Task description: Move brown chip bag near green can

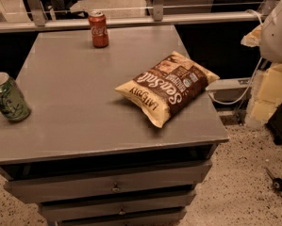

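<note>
The brown chip bag (168,87) lies flat on the right half of the grey table top (84,88), its long axis running diagonally, white "Sea Salt" lettering facing up. The green can (7,98) stands upright at the table's left edge, with a mottled leafy print and an opened silver top. Bag and can are far apart, with bare table between them. My open gripper shows below a white rounded part of the arm (278,32) at the right edge, off the table and above the floor.
A red Coca-Cola can (99,29) stands upright near the table's far edge. The table has drawers (112,185) in front. A rail and glass panel (131,18) run behind it. A white cable hangs at the right.
</note>
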You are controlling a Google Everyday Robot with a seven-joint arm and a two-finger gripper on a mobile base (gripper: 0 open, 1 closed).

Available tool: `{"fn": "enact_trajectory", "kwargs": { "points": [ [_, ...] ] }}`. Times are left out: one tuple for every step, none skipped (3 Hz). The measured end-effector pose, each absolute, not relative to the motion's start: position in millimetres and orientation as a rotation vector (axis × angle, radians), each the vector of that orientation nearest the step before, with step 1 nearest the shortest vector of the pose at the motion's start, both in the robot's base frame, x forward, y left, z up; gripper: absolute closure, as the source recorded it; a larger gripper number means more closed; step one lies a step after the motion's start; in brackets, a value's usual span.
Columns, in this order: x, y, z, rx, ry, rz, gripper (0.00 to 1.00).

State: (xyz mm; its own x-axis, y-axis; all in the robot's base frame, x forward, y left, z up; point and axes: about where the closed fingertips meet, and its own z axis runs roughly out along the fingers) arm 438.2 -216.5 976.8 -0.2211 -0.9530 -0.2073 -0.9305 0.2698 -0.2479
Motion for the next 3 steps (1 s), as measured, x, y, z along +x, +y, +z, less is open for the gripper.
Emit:
{"fn": "enact_trajectory", "kwargs": {
  "points": [
    [438.2,-216.5,976.8,-1.723,2.23,-0.1,0.0],
    [443.2,-212.2,965.7,-1.742,2.206,-0.049,0.0],
    [462.0,-194.5,923.3,-1.76,2.157,0.081,0.0]
  ]
}}
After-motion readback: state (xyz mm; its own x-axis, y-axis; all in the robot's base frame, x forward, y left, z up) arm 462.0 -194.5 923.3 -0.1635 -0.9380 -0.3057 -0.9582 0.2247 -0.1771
